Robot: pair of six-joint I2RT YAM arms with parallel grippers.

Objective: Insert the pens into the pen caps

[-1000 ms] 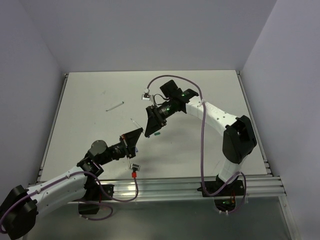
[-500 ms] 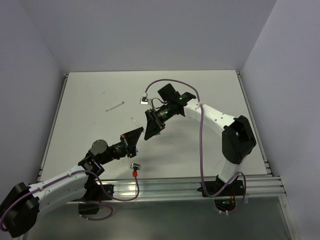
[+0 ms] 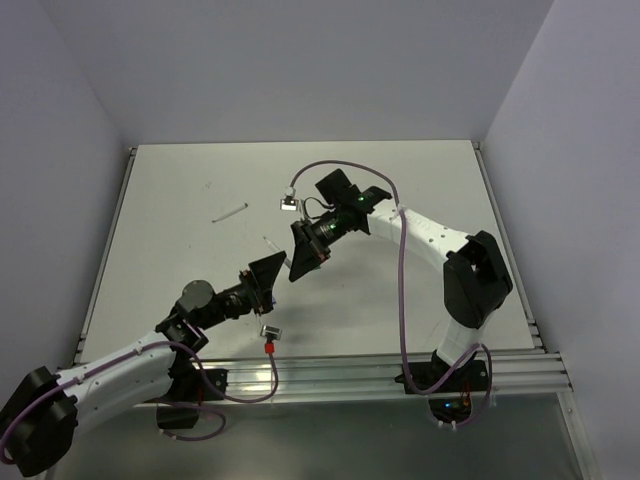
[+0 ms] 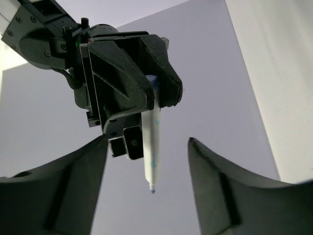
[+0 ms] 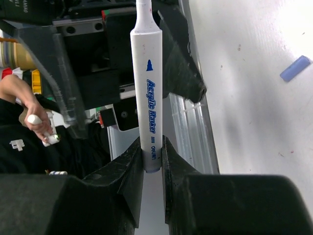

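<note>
A white pen (image 5: 148, 93) printed "Acrylic Marker" stands between the two grippers. My right gripper (image 5: 151, 143) is shut on its butt end. In the left wrist view the same pen (image 4: 152, 147) points tip-first into the gap of my left gripper (image 4: 146, 144), which is open, its fingers standing apart from the pen on both sides. In the top view the left gripper (image 3: 268, 272) and right gripper (image 3: 301, 258) meet above the table's middle. A blue pen cap (image 5: 295, 68) lies on the table. One thin pen lies loose farther back.
The white table (image 3: 420, 180) has a raised rim and an aluminium rail (image 3: 350, 368) along its near edge. Grey walls close in the left, back and right. A person's hand (image 5: 29, 115) shows beyond the near edge in the right wrist view.
My left gripper has opened and let go of the pen. My right gripper has closed on the pen's butt end. Both arms have stayed close together.
</note>
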